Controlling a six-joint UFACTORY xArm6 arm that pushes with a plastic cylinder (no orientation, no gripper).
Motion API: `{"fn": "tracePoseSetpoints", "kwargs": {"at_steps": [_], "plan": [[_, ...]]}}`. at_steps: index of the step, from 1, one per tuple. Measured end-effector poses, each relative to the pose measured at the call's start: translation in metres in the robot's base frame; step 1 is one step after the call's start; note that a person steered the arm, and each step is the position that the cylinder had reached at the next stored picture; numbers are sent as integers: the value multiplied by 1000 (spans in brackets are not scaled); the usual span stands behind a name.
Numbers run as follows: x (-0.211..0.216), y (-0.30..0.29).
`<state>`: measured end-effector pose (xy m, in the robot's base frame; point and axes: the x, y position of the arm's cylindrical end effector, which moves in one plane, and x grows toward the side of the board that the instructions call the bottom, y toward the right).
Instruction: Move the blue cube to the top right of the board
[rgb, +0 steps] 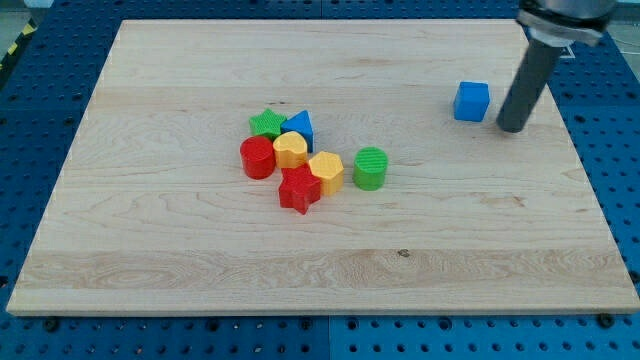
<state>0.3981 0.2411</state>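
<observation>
The blue cube (471, 101) sits alone on the wooden board (150, 250), toward the view's upper right. My tip (511, 128) rests on the board just to the right of the cube and slightly lower, with a small gap between them. The dark rod rises from the tip toward the view's top right corner.
A cluster of blocks lies left of centre: a green star (266, 123), a blue triangle (300, 126), a red cylinder (257, 157), a yellow block (290, 149), a yellow hexagon (326, 170), a red star (299, 189) and a green cylinder (370, 167). A blue perforated table surrounds the board.
</observation>
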Motion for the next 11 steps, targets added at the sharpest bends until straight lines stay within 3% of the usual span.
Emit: {"fn": "tracePoseSetpoints", "kwargs": {"at_steps": [1,2,5,7,9,11], "plan": [[-23,17],[-32,-6],[-6,-104],[-23,-157],[-60,-171],[-65,-148]]}}
